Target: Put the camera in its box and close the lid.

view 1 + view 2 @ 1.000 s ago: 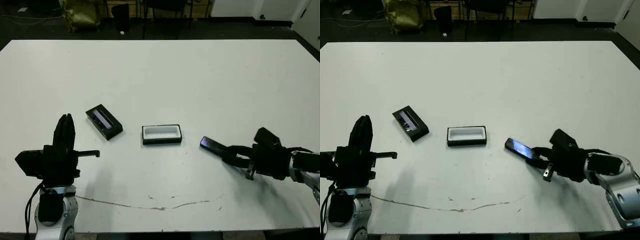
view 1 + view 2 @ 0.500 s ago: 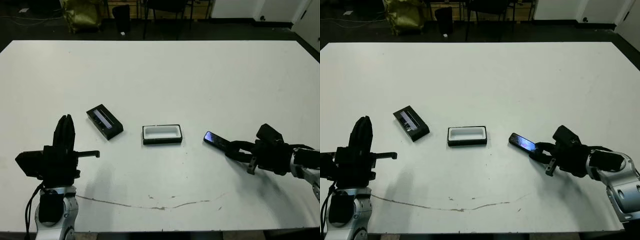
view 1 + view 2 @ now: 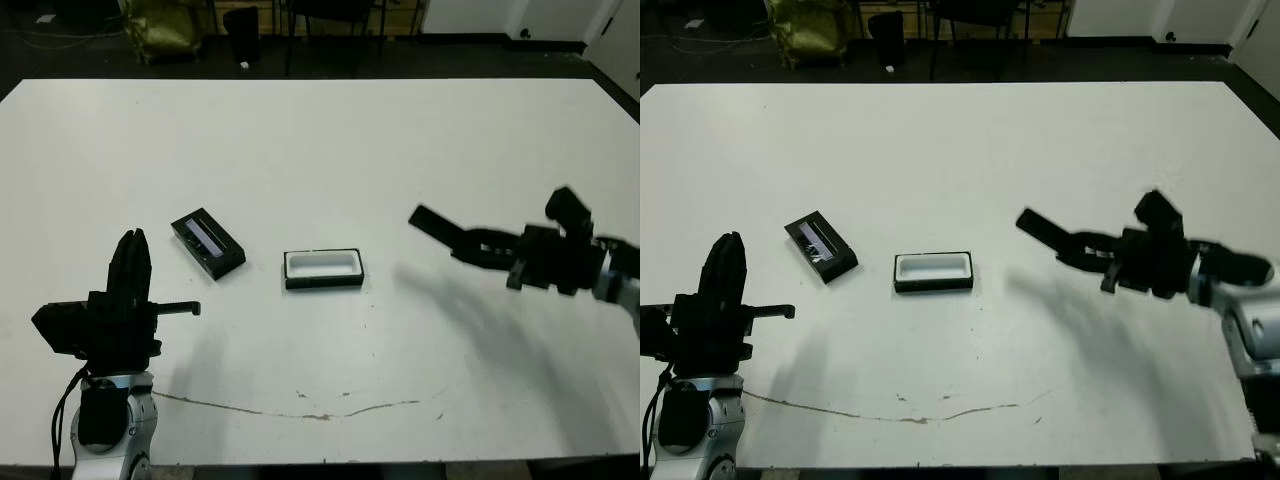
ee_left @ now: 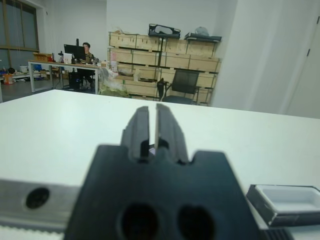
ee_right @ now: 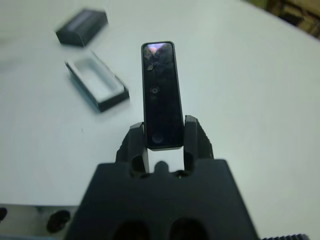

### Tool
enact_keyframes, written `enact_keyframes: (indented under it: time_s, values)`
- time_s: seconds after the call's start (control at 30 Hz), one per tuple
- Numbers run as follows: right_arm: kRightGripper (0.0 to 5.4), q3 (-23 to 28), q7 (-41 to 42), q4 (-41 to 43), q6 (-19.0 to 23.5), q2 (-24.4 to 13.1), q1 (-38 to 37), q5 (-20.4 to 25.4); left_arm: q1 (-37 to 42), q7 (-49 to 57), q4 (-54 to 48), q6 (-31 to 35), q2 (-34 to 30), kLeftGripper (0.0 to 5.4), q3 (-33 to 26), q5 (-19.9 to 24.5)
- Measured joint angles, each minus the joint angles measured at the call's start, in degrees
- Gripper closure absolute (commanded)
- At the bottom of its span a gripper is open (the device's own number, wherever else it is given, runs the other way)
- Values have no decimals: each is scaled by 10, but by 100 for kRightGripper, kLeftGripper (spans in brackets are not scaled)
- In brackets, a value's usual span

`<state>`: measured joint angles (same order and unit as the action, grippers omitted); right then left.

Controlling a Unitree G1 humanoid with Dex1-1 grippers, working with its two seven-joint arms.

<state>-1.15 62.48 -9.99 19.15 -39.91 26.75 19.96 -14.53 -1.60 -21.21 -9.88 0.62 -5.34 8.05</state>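
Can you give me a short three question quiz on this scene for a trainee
1. True or false: the camera lies flat on the table.
2. Which holds the camera? A: left gripper. B: right gripper.
3. Fill in: the white-lined box sits between the raised camera and the ____.

Key: 1. False; it is gripped at one end and held above the table. 2. B. 3. lid.
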Motion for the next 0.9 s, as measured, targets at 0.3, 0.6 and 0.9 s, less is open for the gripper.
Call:
enact_keyframes:
  time_s: [0.3,0.6,0.9]
  values:
    - [508,-81,58,-72,13,19,162,-54,9,-5,16,-17,-1,540,-1,-1]
    - [509,-163,104,-183,-65,92,272,-141,11,-10,25,-34,-2,540,-1,-2]
    - [509,-203,107,-172,-53,130,276,-190,11,-12,45,-57,-2,540,-1,-3]
